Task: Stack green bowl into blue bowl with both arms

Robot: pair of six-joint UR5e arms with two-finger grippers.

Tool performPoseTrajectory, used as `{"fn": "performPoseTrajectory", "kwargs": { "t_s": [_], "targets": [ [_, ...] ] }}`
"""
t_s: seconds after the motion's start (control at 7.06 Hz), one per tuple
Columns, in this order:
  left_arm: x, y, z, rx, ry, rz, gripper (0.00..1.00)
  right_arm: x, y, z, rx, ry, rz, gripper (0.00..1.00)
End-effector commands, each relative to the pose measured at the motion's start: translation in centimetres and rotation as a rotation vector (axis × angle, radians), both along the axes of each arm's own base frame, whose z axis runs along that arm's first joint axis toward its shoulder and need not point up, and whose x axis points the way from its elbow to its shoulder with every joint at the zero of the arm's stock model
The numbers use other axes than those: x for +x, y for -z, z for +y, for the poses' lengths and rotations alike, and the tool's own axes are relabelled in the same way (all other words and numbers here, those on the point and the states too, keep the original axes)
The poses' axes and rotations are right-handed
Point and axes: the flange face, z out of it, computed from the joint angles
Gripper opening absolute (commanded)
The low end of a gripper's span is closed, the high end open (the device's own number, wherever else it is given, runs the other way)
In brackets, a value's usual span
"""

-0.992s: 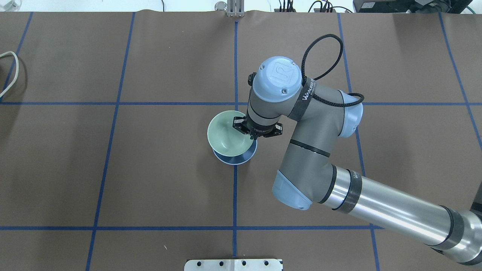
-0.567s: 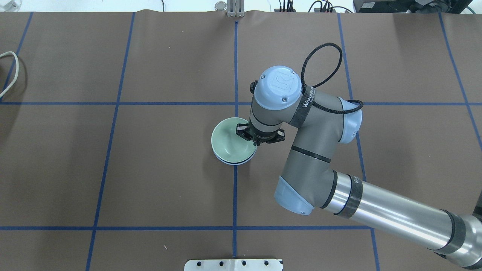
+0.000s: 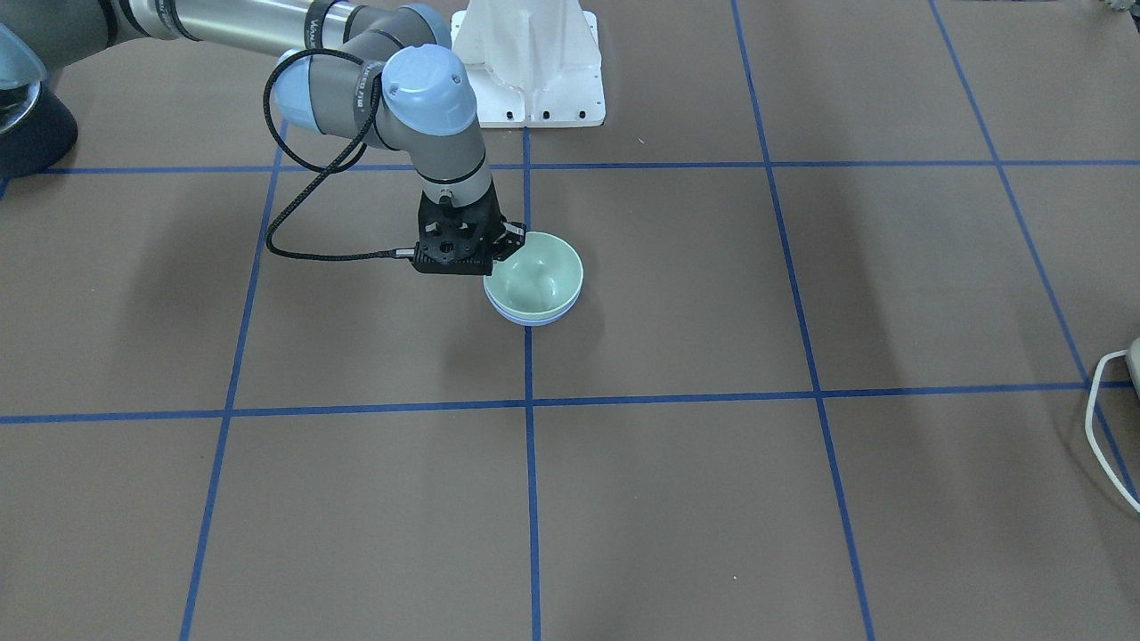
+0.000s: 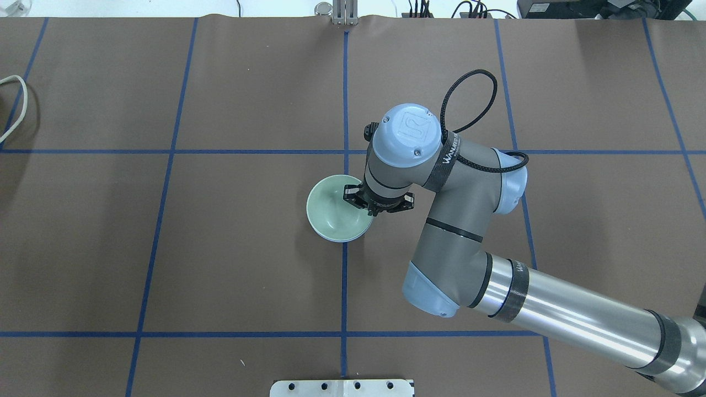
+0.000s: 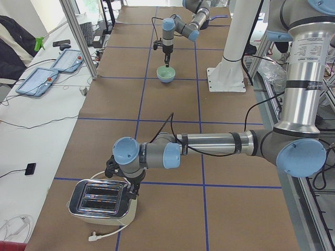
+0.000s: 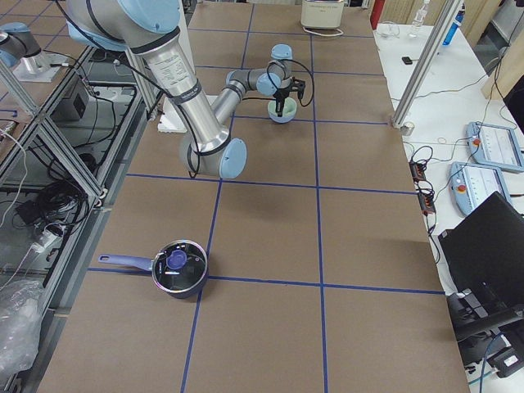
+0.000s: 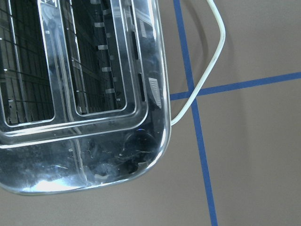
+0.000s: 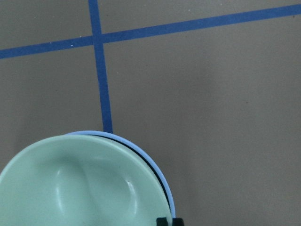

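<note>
The green bowl (image 4: 333, 212) sits nested inside the blue bowl (image 3: 532, 319) at the table's middle, on a blue tape line. Only a thin blue rim (image 8: 141, 149) shows around the green bowl (image 8: 80, 188). My right gripper (image 4: 369, 209) stands at the bowls' right rim, its black fingertips (image 8: 162, 220) close together on the green bowl's edge. In the front view the right gripper (image 3: 512, 245) is at the bowl's left rim. My left gripper (image 5: 128, 180) hangs over a toaster far from the bowls; it is open.
A chrome toaster (image 5: 102, 198) with a white cord (image 7: 207, 70) stands at the table's left end. A dark pot with a blue handle (image 6: 178, 270) sits at the right end. The white pedestal (image 3: 530, 62) stands on my side of the bowls.
My right gripper has lowered the green bowl from above the blue bowl down into it. The blue bowl is now almost fully covered.
</note>
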Motion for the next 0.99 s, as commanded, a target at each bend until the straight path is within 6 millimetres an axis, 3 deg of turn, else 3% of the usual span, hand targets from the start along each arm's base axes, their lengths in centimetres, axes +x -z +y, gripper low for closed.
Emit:
{"fn": "performPoseTrajectory", "kwargs": {
  "t_s": [0.0, 0.14, 0.28, 0.43, 0.57, 0.85],
  "targets": [
    [0.1, 0.0, 0.0, -0.002, -0.001, 0.001, 0.98, 0.0, -0.3, 0.0, 0.004, 0.002, -0.004, 0.12],
    [0.1, -0.1, 0.0, -0.001, -0.002, 0.001, 0.98, 0.4, -0.2, -0.3, 0.012, -0.006, -0.014, 0.77],
    [0.1, -0.1, 0.1, -0.002, -0.002, 0.001, 0.98, 1.3, 0.6, -0.6, 0.04, -0.036, -0.018, 1.0],
    [0.1, -0.1, 0.1, -0.003, -0.001, 0.003, 0.98, 3.5, 0.7, -3.0, 0.035, -0.064, -0.02, 1.0],
    [0.0, -0.3, 0.1, -0.011, 0.004, 0.003, 0.98, 7.3, -0.1, -6.5, 0.083, -0.035, -0.015, 1.0],
    [-0.1, 1.3, 0.0, -0.052, 0.066, 0.007, 0.98, 19.7, -4.4, -14.7, 0.115, -0.005, -0.019, 1.0]
  ]
}}
